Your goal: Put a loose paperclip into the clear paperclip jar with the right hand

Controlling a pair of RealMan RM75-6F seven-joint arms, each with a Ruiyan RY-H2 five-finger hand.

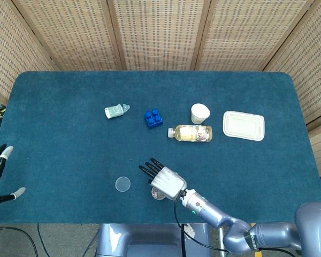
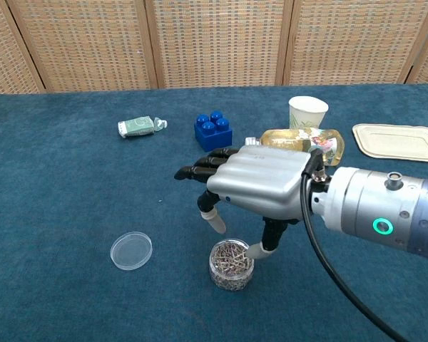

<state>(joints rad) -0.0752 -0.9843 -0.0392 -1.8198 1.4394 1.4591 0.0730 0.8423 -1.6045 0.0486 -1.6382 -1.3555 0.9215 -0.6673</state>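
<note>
Your right hand [image 2: 253, 187] hangs just above the open paperclip jar [image 2: 231, 264], leaving its mouth mostly clear. The loose lid [image 2: 131, 250] lies to its left with bare cloth between. The blue block [image 2: 213, 130] and bottle [image 2: 299, 146] crowd the far side.

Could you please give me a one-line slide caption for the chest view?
Right hand hovers, fingers apart, above the open paperclip jar, its clear lid lying alongside.
</note>
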